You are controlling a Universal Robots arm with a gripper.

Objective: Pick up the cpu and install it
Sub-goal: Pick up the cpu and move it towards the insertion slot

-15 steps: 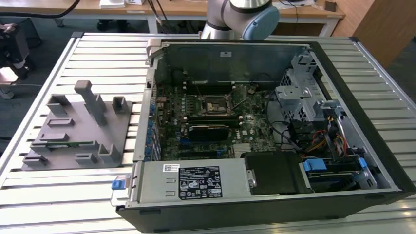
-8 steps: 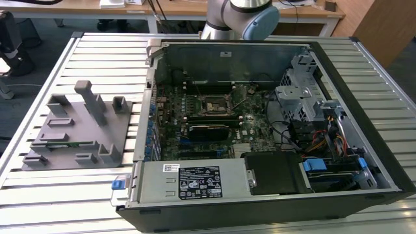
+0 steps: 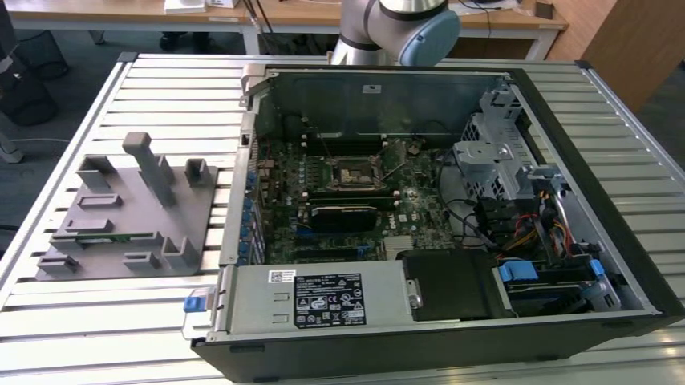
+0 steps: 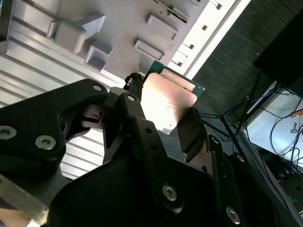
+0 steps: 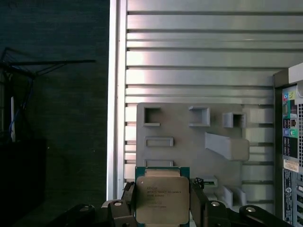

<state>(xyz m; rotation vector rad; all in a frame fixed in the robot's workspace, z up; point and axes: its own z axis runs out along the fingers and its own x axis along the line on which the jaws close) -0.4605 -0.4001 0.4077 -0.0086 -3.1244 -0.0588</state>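
Observation:
The cpu point(image 5: 162, 198) point(image 4: 168, 101) is a flat square chip with a silvery top plate and a green rim. My gripper point(image 5: 162, 204) point(image 4: 165, 120) is shut on the cpu, one black finger point(image 5: 129, 198) against each of two opposite edges. In both wrist views the chip hangs well above the grey holder tray point(image 5: 189, 137) point(image 4: 118, 33), next to the table's long edge. In the exterior view, the black-framed motherboard socket point(image 3: 351, 174) lies uncovered in the middle of the open computer case point(image 3: 557, 265).
The grey holder tray point(image 3: 123, 216) sits on the slatted table point(image 3: 160, 88) at the exterior view's left, with upright posts and a green memory stick point(image 3: 112, 237) in a slot. The arm's body point(image 3: 396, 28) stands behind the case. Cables and a drive cage crowd the case's right side.

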